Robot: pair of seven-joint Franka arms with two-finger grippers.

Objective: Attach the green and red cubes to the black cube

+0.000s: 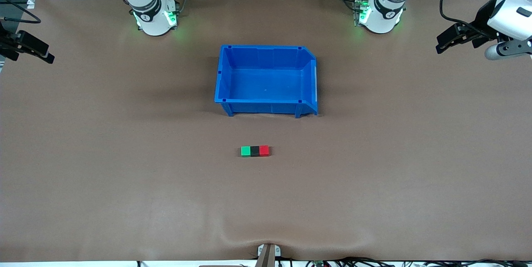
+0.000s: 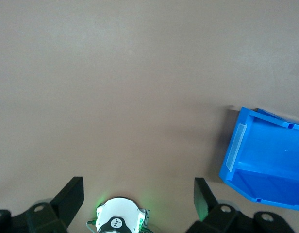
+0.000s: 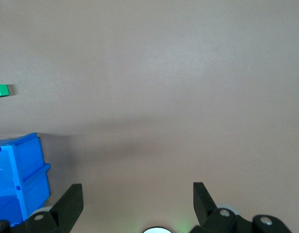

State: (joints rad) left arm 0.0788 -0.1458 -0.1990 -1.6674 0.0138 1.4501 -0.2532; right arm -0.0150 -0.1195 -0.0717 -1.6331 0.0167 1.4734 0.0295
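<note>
The green cube (image 1: 245,151), the black cube (image 1: 254,151) and the red cube (image 1: 264,150) lie in one touching row on the table, black in the middle, nearer the front camera than the blue bin (image 1: 266,80). The green cube also shows in the right wrist view (image 3: 1,90). My left gripper (image 1: 447,43) is open and empty, raised at the left arm's end of the table; in its wrist view (image 2: 138,194) nothing lies between the fingers. My right gripper (image 1: 39,53) is open and empty, raised at the right arm's end; its wrist view (image 3: 137,196) shows bare table between the fingers.
The empty blue bin stands mid-table, between the two arm bases and the cube row; it also shows in the left wrist view (image 2: 266,165) and the right wrist view (image 3: 18,170). The brown table mat (image 1: 124,175) wrinkles near the front edge.
</note>
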